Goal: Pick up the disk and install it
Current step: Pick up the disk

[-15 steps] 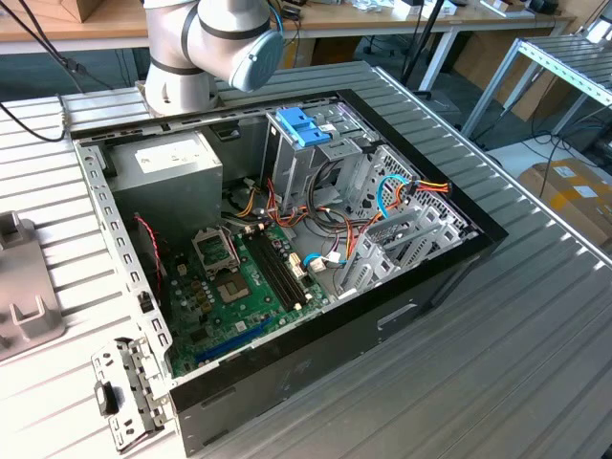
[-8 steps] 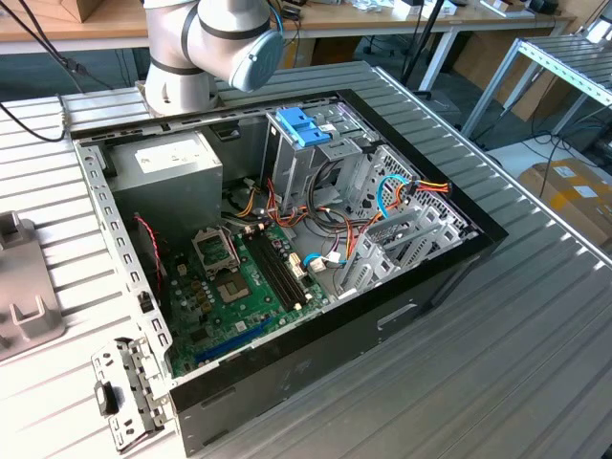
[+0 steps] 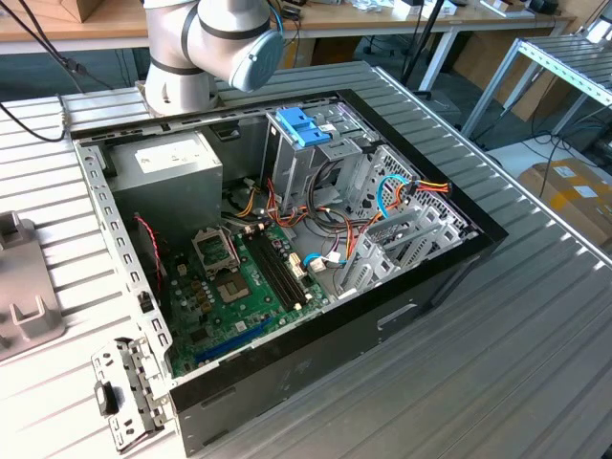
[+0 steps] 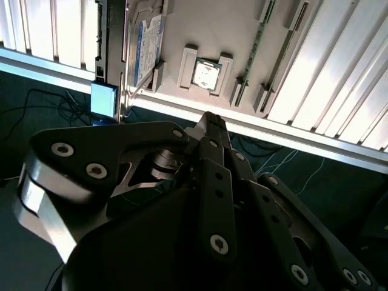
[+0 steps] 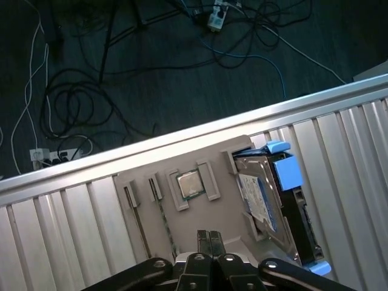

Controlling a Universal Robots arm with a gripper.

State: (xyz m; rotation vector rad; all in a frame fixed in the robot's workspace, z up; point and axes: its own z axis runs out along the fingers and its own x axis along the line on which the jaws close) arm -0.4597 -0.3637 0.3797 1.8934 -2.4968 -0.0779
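The gripper (image 5: pixel 210 236) is closed, its two fingertips pressed together with nothing between them. In both wrist views it hangs over a grey holder (image 5: pixel 230 209) that lies on the ribbed metal tabletop (image 5: pixel 60 230). Its dark linkage covers the near part of the holder in the second wrist view, where the fingertips (image 4: pixel 211 124) meet in a single point. The disk (image 5: pixel 260 194) is in that holder, not in the computer. It leans on its long edge in a slot just beside a small square processor chip (image 5: pixel 190 183), with its white label facing the chip and its light-blue frame (image 5: pixel 286 170) showing at both ends. In the second wrist view the disk (image 4: pixel 145 45) is cut off by the frame edge. Only one blue tab (image 4: pixel 103 100) is plain there, and the chip (image 4: pixel 206 74) sits in its own pocket of the holder (image 4: pixel 212 30). The gripper does not touch the holder, and it is apart from the disk. Beyond the tabletop's edge lies a dark floor with tangled cables (image 5: pixel 79 97). In the exterior view the arm (image 3: pixel 215 38) is cut off at the upper left of the frame. An open computer case (image 3: pixel 382 316) fills the middle, with its drive cage (image 3: pixel 306 143) and power supply (image 3: pixel 167 167) inside. A grey moulded shape (image 3: pixel 24 306) at the exterior view's left is cropped by the frame edge and hard to make out.
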